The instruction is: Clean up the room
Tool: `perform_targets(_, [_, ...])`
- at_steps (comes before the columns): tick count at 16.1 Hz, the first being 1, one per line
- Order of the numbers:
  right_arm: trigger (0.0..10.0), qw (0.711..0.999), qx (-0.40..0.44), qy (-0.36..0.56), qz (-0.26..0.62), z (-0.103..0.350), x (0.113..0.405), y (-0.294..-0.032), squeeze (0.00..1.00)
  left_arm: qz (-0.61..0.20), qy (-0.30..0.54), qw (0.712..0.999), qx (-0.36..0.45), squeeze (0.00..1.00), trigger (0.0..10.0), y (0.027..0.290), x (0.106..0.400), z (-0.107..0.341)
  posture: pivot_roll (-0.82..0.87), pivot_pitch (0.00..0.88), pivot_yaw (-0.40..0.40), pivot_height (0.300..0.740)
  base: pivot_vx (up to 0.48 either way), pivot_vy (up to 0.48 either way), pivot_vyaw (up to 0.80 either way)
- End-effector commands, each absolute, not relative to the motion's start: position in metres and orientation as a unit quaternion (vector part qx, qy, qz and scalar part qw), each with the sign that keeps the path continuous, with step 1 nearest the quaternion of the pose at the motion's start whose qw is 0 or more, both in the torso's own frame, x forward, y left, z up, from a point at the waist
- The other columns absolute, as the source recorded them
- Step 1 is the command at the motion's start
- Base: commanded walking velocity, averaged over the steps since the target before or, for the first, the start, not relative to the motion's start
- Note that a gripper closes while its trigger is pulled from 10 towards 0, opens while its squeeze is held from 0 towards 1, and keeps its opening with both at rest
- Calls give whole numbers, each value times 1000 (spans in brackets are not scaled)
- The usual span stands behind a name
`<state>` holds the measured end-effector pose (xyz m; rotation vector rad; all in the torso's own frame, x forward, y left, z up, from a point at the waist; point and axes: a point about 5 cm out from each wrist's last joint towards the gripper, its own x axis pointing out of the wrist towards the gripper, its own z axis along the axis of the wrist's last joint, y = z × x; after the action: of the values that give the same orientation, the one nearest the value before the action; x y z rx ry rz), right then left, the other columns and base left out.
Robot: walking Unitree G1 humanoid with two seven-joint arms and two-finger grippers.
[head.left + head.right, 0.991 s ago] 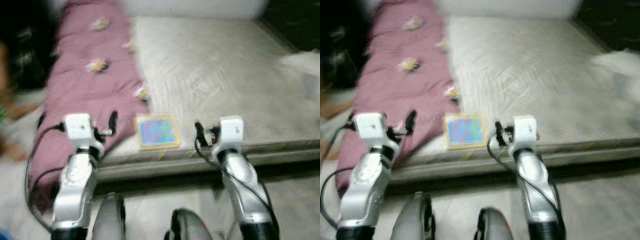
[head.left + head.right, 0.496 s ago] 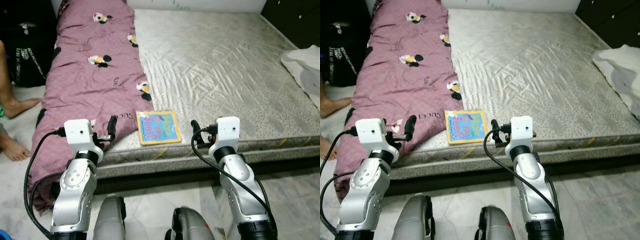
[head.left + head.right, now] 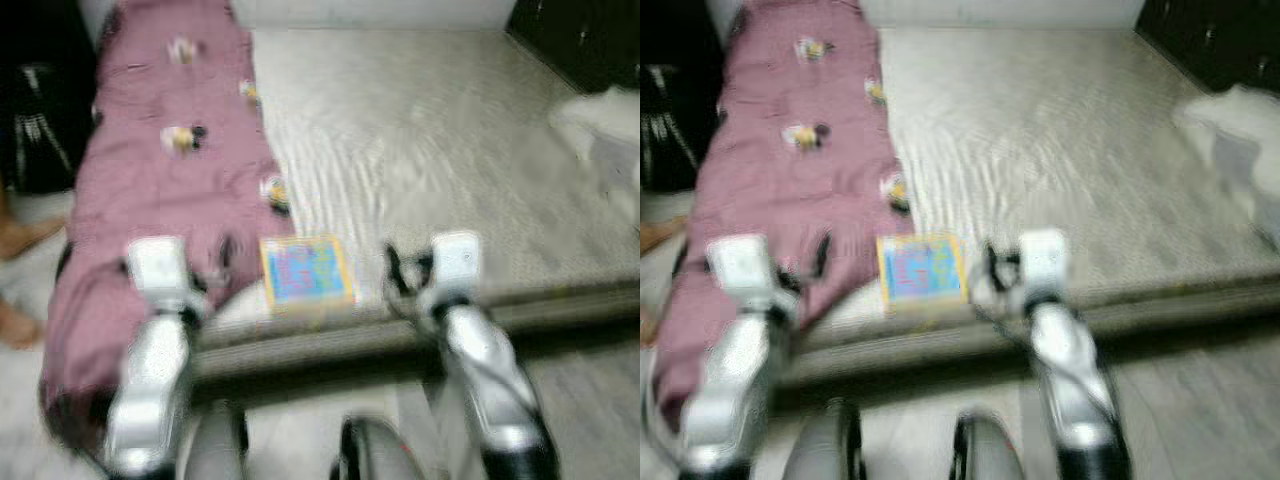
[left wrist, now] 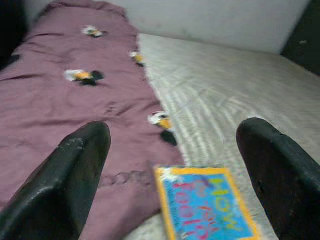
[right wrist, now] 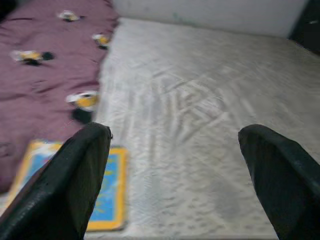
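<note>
The picture book [image 4: 205, 205] lies flat at the mattress [image 3: 450, 130] edge, between both wide-open, empty grippers, left gripper [image 4: 172, 150] nearer than right gripper [image 5: 175, 165].

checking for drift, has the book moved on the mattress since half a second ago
No. The book still lies at the mattress front edge beside the purple blanket.

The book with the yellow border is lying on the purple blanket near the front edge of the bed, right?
Not quite. The book lies near the front edge of the bed, but on the bare grey mattress, right beside the purple blanket, not on it. The left wrist view shows this most clearly.
</note>
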<state>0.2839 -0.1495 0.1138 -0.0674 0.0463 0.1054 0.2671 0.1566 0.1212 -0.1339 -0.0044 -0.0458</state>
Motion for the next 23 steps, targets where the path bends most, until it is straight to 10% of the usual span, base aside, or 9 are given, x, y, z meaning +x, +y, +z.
perform_targets(1, [10000,998,-30,14,62,119,286,-143,0,-11,-7,998,-61,0,10000,165,266,124,-39,124,-72,658,394,0,0])
perform_targets(23, [10000,997,-36,20,67,116,286,-142,0,64,67,988,-124,0,10000,183,269,104,-39,136,-78,576,140,0,0])
